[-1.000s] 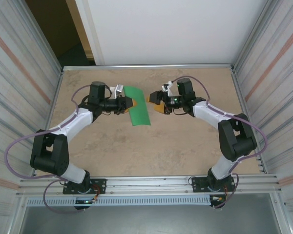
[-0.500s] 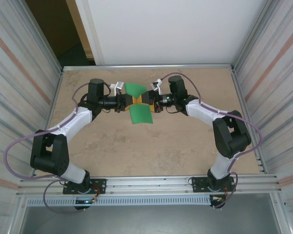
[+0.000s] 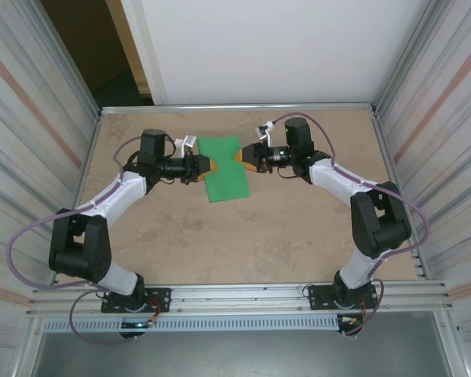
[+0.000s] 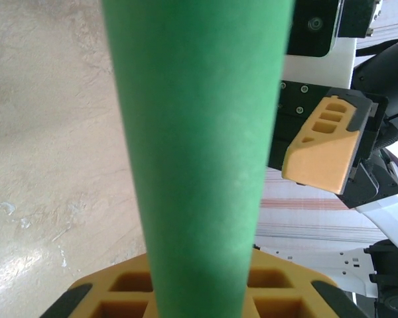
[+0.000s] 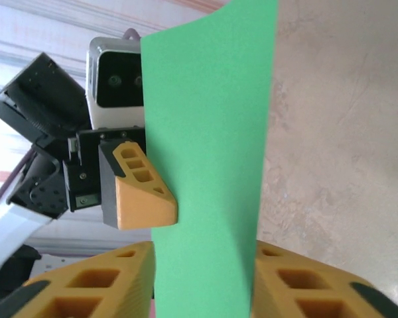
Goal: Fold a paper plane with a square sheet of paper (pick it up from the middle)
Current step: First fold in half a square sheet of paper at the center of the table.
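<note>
Right pincer [image 3: 240,158] pulled back, clamping square sheet of paper [image 3: 226,179], left pincer [image 3: 206,166] gripping it

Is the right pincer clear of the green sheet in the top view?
No, the right pincer has its orange tip at the right edge of the square sheet of paper, opposite the left pincer.
</note>
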Available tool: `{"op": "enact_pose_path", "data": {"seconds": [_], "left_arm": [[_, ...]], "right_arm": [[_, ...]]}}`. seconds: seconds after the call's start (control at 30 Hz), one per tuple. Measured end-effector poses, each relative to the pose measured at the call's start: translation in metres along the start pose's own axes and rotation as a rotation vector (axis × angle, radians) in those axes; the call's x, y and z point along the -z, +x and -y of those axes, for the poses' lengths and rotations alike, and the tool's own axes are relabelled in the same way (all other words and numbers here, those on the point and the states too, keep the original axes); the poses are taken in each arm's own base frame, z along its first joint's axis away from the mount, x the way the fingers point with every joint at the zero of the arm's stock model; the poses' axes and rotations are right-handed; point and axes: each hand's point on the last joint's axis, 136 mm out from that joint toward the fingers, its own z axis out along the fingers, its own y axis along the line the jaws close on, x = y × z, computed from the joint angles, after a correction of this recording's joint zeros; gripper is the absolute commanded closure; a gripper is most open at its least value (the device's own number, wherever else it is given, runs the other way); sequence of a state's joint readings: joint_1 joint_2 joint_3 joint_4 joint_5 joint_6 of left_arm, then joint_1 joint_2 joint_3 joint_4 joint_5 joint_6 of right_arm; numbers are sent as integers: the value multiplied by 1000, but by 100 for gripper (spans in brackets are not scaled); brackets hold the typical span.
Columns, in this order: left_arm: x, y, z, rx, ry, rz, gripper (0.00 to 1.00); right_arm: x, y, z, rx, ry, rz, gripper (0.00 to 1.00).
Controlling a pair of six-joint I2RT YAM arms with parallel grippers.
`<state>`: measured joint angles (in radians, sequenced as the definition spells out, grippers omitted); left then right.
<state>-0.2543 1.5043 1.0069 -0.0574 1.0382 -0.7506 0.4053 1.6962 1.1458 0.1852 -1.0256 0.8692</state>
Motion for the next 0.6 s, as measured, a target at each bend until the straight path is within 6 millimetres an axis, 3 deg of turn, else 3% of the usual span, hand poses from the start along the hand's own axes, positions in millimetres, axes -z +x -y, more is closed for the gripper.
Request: {"op": "enact_pose_path", "data": {"seconds": [0.27, 0.33, 0.5, 0.6], "left_arm": [[-1, 0, -2, 1, -2, 0, 76], [-1, -1, -2, 2, -4, 2, 68], [9, -12, -17, 40, -65, 62, 31], [25, -25, -35, 77, -123, 137, 20]], "right_arm": [[3, 6, 0, 18, 16, -11, 95], [5, 6, -1, 14, 23, -8, 96], [18, 0, -3, 14, 47, 31, 100], [38, -10, -3, 0, 84, 84, 100]]}}
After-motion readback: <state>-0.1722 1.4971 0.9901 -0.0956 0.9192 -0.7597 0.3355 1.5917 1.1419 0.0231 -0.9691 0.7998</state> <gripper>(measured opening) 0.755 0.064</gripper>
